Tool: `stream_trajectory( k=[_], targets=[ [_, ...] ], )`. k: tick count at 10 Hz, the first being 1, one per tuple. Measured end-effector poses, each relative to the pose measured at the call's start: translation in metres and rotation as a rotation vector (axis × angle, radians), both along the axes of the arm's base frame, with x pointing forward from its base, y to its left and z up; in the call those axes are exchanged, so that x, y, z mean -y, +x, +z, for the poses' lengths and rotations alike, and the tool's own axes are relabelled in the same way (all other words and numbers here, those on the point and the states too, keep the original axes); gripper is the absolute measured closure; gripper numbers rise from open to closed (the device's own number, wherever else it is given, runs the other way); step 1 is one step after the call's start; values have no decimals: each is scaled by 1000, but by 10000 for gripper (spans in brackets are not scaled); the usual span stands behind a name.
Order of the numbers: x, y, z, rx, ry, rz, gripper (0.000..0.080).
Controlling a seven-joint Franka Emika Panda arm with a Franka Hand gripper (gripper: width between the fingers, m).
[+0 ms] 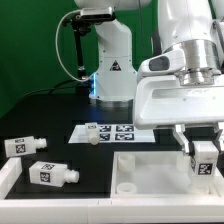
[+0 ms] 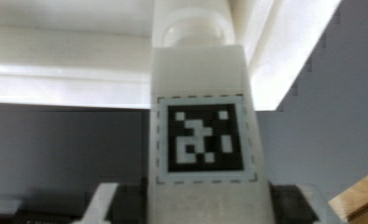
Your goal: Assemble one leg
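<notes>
My gripper [image 1: 203,152] is shut on a white leg [image 1: 204,160] with a black-and-white tag, holding it upright at the exterior view's right, over the white tabletop [image 1: 150,170] with its raised rim. In the wrist view the held leg [image 2: 202,110] fills the middle, its round stub end [image 2: 195,28] pointing away toward the tabletop's rim [image 2: 92,55]; my fingers [image 2: 106,205] press on both its sides. Two more legs [image 1: 20,146] [image 1: 52,172] lie on their sides at the exterior view's left.
The marker board [image 1: 112,131] lies flat on the black table behind the tabletop. The robot's white base [image 1: 112,65] stands at the back. A white ledge [image 1: 15,180] runs along the front left edge.
</notes>
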State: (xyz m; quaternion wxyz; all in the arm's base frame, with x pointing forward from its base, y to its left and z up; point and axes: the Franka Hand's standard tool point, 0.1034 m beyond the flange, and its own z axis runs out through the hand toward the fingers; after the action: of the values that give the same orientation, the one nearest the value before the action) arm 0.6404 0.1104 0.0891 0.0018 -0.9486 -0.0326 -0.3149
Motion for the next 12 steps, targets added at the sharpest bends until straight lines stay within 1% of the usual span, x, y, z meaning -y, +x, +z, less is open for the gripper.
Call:
stream_trajectory(
  k=[4,5,6,7,8,9,10,11,12],
  targets=[
    [2,0,0,3,-1,-3,509],
    [2,0,0,3,-1,-3,326],
    [2,0,0,3,-1,-3,212],
    [2,-1,-1,-1,-1,-3,212],
    [1,-2,-2,-39,15,-13,163],
    [-2,-2,1,-79,55,-61,153],
    [-8,-2,0,-122,86,-92,153],
    [-15,0,-5,-241,119,-119,153],
    [-6,8,-5,-279,116,-123,151]
  ],
)
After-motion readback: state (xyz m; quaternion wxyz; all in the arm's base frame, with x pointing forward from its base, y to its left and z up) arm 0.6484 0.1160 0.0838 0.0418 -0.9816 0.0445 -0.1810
